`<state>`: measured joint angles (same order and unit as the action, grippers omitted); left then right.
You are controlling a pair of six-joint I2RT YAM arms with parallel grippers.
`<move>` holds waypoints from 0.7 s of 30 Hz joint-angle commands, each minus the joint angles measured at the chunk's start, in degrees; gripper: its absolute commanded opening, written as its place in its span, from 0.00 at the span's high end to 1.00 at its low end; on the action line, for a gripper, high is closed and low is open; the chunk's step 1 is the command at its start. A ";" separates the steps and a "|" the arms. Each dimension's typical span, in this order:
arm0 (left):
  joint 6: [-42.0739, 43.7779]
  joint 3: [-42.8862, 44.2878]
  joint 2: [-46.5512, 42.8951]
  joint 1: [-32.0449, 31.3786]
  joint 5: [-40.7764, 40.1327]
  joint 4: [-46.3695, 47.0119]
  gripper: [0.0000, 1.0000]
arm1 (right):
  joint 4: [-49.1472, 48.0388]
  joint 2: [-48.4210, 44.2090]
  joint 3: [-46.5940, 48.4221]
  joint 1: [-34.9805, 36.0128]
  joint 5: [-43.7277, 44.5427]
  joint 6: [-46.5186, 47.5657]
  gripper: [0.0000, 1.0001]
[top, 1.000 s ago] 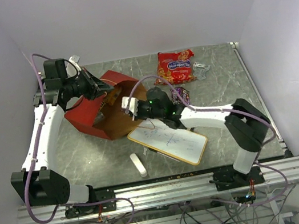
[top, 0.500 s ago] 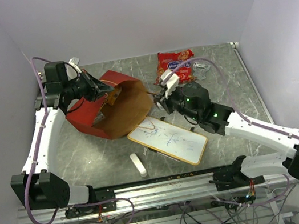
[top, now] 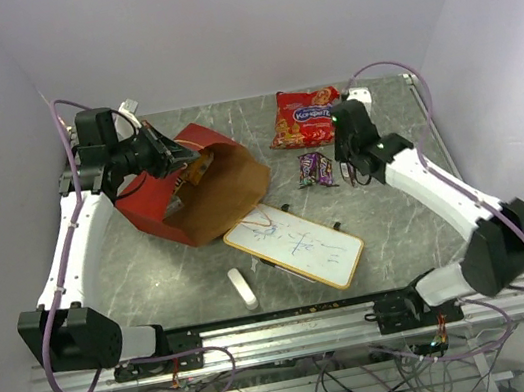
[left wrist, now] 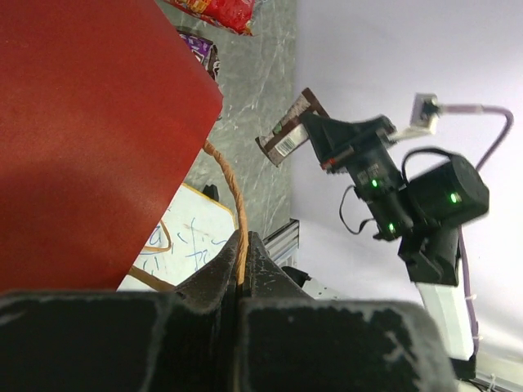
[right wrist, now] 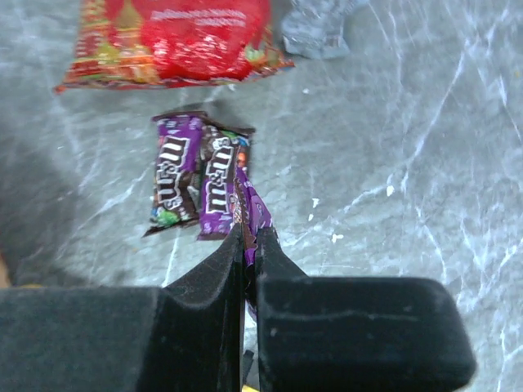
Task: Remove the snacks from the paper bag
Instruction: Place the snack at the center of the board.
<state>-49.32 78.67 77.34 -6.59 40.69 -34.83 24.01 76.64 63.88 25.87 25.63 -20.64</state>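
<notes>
Purple candy pack (right wrist: 250, 214) clamped in right jaws, twine handle (left wrist: 232, 192) clamped in left jaws

The red bag (top: 158, 209) lies tilted at the counter's (top: 154, 276) left rear, its brown mouth open toward the whiteboard (top: 296, 247), which touches its lip. The left end effector (top: 178, 160) is closed at the mouth's upper rim. A red-orange snack bag (top: 306, 117) lies near the back edge, with purple packs (top: 315, 169) in front of it. The right end effector (top: 350, 172) hangs closed just right of them. An eraser (top: 243, 288) lies near the front edge
</notes>
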 commanded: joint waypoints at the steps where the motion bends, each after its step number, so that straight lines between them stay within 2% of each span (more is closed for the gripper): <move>1: -0.49 0.62 -0.83 -0.26 0.82 1.99 0.93 | 13.43 10.08 8.78 -3.45 5.71 -10.93 1.00; 5: 0.00 1.07 -0.25 -0.35 1.50 1.49 0.93 | 27.74 22.56 18.94 -6.41 10.11 -23.66 1.00; 10: -1.28 -0.66 0.12 -0.35 2.38 2.98 0.93 | 37.79 35.76 30.35 -7.68 12.28 -30.01 1.00; 14: -0.51 0.16 0.04 -0.35 2.34 1.84 0.93 | 36.47 41.76 32.70 -7.67 12.77 -27.57 1.00; 21: 0.85 1.62 -0.05 -0.35 2.29 -0.86 0.93 | 31.78 44.50 33.23 -7.75 9.74 -26.56 1.00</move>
<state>-49.47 78.48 77.62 -6.57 40.86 -35.44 57.69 120.84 95.59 18.26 35.51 -46.30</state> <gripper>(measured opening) 0.075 0.023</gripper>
